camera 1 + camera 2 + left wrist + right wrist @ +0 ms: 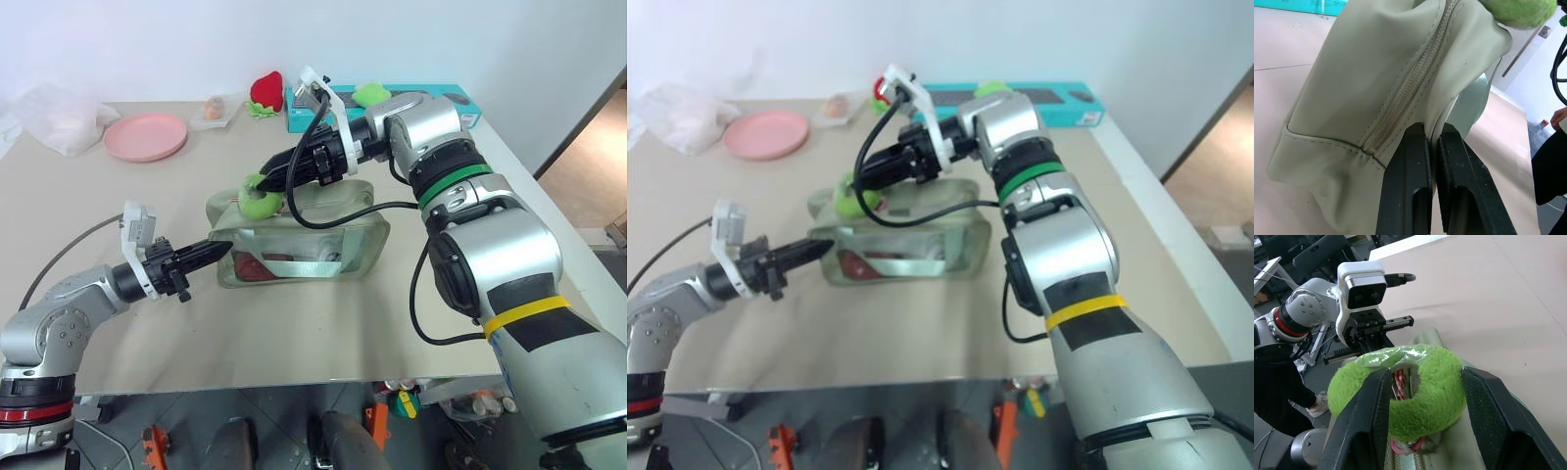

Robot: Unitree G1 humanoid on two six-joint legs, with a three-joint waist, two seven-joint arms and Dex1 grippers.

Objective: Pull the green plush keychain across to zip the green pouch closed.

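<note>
1. My right gripper (263, 182) is open at the green plush keychain (259, 200); in the right wrist view the fuzzy ring sits unsqueezed btwn my two spread fingers (1367, 407), a bit of red cord showing underneath.
2. My left gripper (217, 251) is pinched tight on the left end of the green pouch (343, 247). Left wrist view shows fabric nipped btwn the fingers (1407, 186) right by the zip's end.
3. Pouch sits mid-table (147, 323), long side running left-right, red item visible thru the clear near window.
4. Keychain is over the pouch's top at its left end, just beyond my left gripper's pinch, i.e. at the end the zip runs to.
5. Progress, my read: the pull looks almost or fully done. The zipper (1405, 93) teeth near the left end look meshed in the wrist view. Can't tell if the slider is hard against the stop.
6. Left to do, prob: a last short tug left if there's any gap, then let go w/ my left gripper.
</note>
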